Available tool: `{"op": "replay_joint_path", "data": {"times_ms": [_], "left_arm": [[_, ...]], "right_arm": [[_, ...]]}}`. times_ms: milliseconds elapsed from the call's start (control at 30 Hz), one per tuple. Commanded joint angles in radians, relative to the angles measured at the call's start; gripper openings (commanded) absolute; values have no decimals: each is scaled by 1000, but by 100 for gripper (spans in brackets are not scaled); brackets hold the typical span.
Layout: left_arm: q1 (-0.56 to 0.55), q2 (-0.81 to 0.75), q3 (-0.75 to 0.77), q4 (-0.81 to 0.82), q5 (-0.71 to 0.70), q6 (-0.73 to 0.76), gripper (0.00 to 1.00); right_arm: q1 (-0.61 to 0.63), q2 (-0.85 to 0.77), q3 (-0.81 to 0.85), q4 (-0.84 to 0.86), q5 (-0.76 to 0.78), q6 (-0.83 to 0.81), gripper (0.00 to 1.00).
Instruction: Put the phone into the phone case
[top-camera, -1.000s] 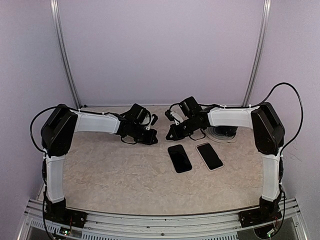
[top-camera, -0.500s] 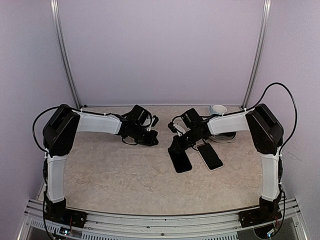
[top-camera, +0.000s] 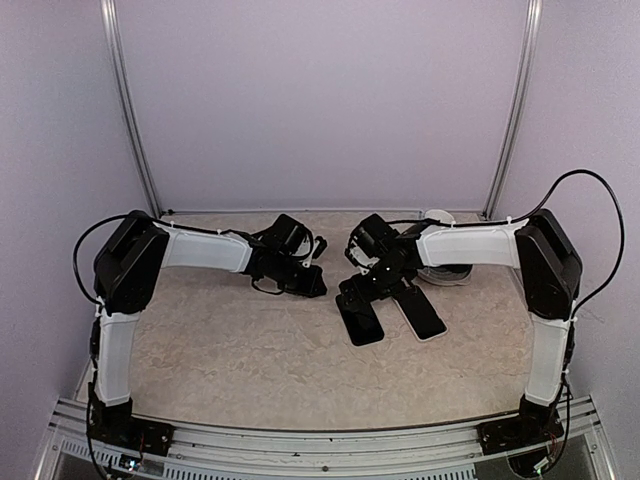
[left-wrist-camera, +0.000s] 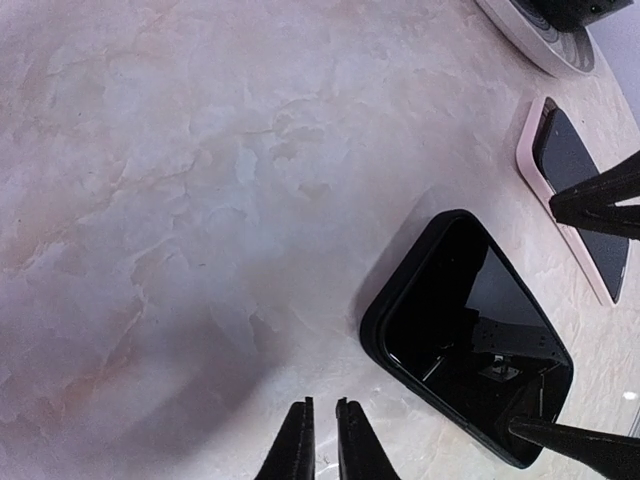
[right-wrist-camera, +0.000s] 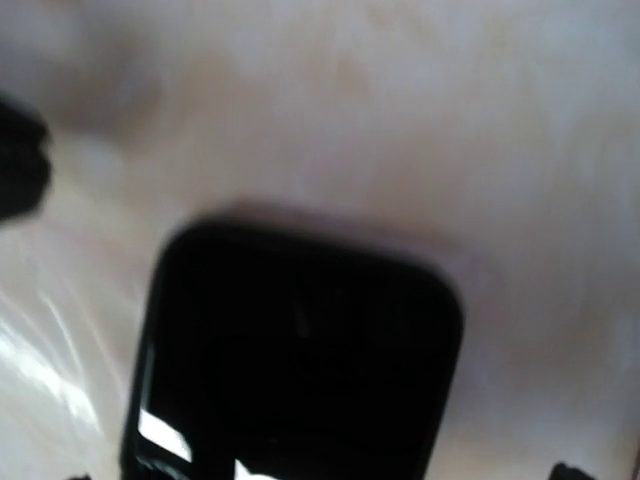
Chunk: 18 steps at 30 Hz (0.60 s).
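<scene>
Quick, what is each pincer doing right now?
Left pincer: almost shut, holding nothing.
Right pincer: open wide, its fingers either side of the black case, not gripping it.

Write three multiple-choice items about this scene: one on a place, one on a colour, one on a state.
1. Seen from the top camera, the phone lies
A. left of the case
B. right of the case
C. inside the case

2. The case is
A. black
B. red
C. white

3. The case is
A. empty
B. holding the phone
C. covered by a cloth

Answers: 1 B, the two lie side by side with the phone to the right. 2 A, its rim and inside are black. 3 A, the left wrist view shows its bare inside.
</scene>
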Motion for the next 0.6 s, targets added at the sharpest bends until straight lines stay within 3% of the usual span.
{"op": "replay_joint_path", "data": {"times_ms": [0, 200, 500, 567], "left_arm": [[-6, 24, 36, 20, 28, -6, 15], [-8, 56, 76, 24, 38, -18, 18], [-8, 62, 67, 27, 54, -15, 22], [-8, 64, 71, 28, 57, -16, 22]], "right_arm": [[34, 7, -32, -86, 85, 45, 99], [73, 49, -3, -73, 6, 65, 99], [86, 121, 3, -128, 27, 69, 99], [88, 125, -1, -112, -1, 64, 92]]}}
